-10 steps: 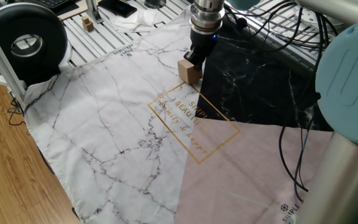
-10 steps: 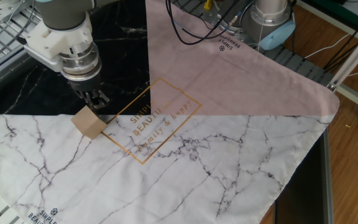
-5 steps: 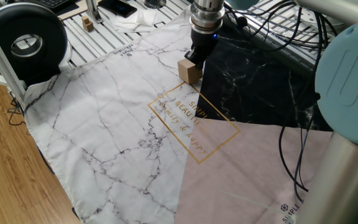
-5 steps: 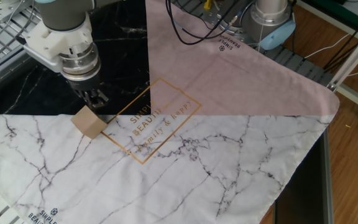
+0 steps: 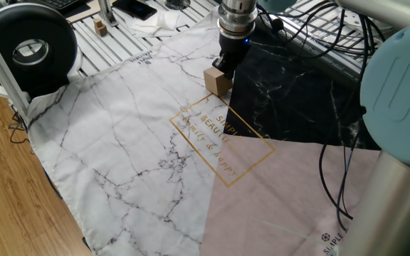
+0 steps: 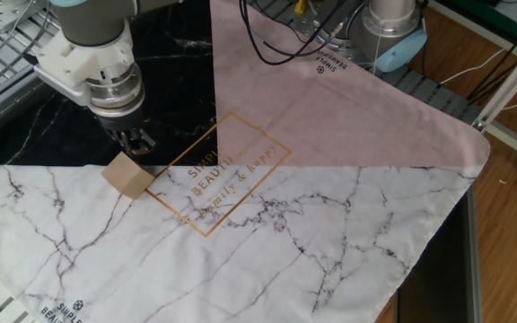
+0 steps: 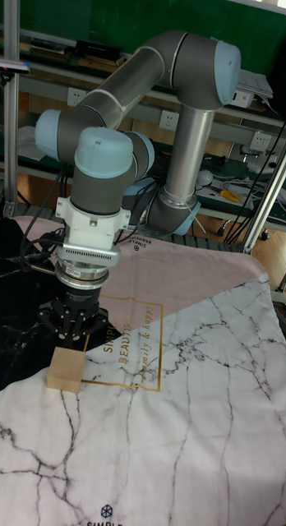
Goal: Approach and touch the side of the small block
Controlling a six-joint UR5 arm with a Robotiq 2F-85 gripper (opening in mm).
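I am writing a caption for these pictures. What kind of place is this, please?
Most likely a robotics lab or workshop. The arm stands at a slotted aluminium table with loose cables, shelves and wall sockets behind. A marble-print cloth serves as staging for the small block by the gripper.

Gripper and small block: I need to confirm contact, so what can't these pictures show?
- One fixed view: the gripper tips sit behind the small block; contact hidden.
- Other fixed view: the gripper's dark fingers blur together; jaw state unclear.
- Tall fixed view: fingers merge with the black cloth.
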